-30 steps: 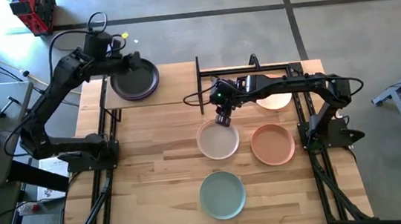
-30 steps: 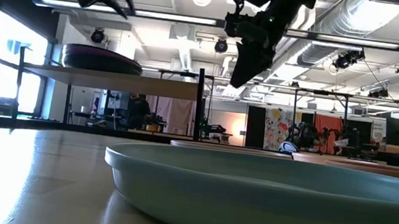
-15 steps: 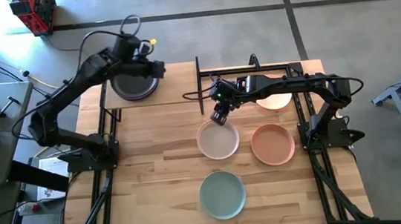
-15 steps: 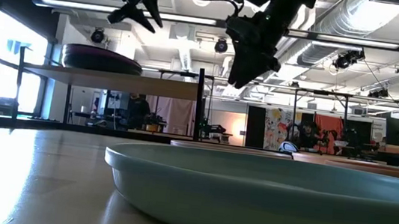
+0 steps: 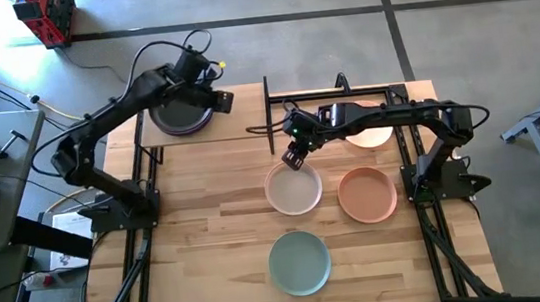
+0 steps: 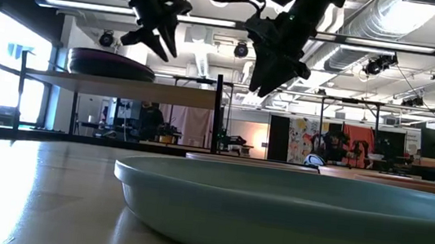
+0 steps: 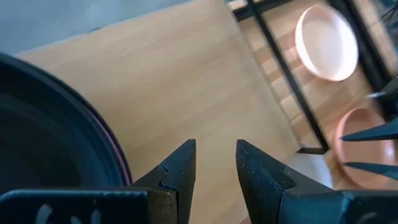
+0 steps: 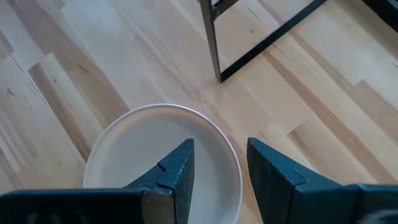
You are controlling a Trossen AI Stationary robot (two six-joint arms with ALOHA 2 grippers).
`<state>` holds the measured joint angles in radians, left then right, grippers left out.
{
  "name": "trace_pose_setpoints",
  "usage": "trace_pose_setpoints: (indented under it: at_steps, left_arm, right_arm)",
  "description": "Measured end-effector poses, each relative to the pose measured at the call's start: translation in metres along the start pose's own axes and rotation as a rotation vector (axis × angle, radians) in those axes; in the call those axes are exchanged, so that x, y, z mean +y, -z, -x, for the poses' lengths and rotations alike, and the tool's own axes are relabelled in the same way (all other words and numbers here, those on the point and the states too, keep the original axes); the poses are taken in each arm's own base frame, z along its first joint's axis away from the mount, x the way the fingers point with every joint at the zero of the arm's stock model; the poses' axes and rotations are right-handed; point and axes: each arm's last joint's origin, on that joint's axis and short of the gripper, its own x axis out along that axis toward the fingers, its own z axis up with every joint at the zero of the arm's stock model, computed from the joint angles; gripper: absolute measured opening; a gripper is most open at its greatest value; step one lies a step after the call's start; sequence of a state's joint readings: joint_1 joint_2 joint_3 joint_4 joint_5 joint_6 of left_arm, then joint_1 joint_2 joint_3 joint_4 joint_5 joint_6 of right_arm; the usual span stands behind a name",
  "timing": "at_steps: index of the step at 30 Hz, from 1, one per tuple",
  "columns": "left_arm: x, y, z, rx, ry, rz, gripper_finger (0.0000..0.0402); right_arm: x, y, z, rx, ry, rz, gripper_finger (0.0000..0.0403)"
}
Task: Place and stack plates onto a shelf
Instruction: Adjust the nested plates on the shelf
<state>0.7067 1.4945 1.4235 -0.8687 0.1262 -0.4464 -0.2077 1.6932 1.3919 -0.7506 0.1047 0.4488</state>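
A stack of plates (image 5: 182, 111), black on top with a purple rim showing below, rests on the pale shelf (image 5: 217, 127) at the table's far left. My left gripper (image 5: 225, 101) hovers open above the shelf, just right of the stack (image 7: 50, 137). My right gripper (image 5: 293, 156) hangs open over the far rim of the beige plate (image 5: 294, 190), fingers pointing down (image 8: 219, 155), touching nothing. The terracotta plate (image 5: 367, 193) and the sage green plate (image 5: 299, 262) lie flat on the tabletop. The cream plate (image 5: 370, 136) is partly hidden under the right arm.
The shelf's black upright bars (image 5: 268, 111) stand just beyond the beige plate (image 8: 155, 162), close to my right gripper. Bare plank (image 7: 186, 74) lies right of the stack. In the low view the green plate (image 6: 296, 221) fills the foreground. Both arm bases flank the table.
My left gripper has swung from over the stack toward the table's right along the shelf and has come down a little. My right gripper has stayed over the beige plate's far rim. No plate has moved.
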Motion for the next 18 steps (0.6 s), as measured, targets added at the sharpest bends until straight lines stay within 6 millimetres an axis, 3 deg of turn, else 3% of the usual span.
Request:
trace_pose_setpoints:
  at_steps: [6,18]
  left_arm:
    - [0.007,0.002,-0.012,0.052,-0.088,0.001,0.0101]
    - [0.015,0.004,-0.013,0.074,-0.202,0.013,0.0101]
  right_arm:
    - [0.0,0.0,0.0,0.0,0.0,0.0,0.0126]
    - [0.0,0.0,0.0,-0.002,0.001,0.001,0.0126]
